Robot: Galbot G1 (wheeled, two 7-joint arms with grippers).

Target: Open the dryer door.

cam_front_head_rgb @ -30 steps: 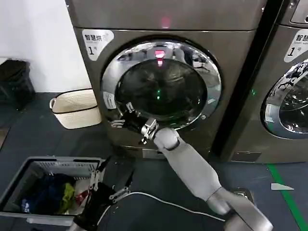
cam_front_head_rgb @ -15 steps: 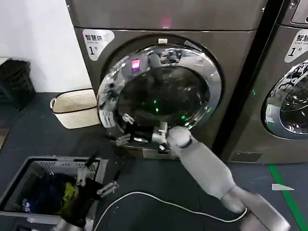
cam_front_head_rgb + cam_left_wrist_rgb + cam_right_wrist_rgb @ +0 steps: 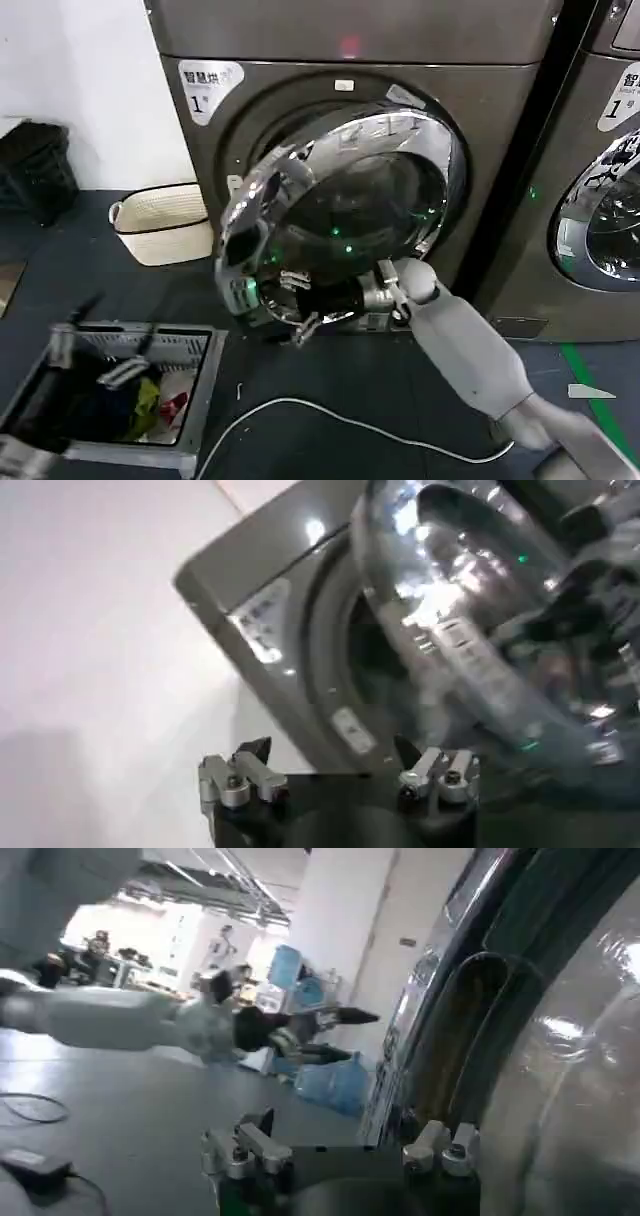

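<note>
Head looks down; left wrist faces the wall and dryer, right looks past the door's edge into the room.

Mirror-chrome, dark-glassed dryer door, cream basket, seemingly grey bin

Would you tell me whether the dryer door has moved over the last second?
Yes. The dryer door has swung outward from the dryer's front panel, its left edge now standing clear, with the right gripper at its lower rim.

two grey machines, two chrome-rimmed doors, one cream basket, one grey laundry bin, one white cable
</note>
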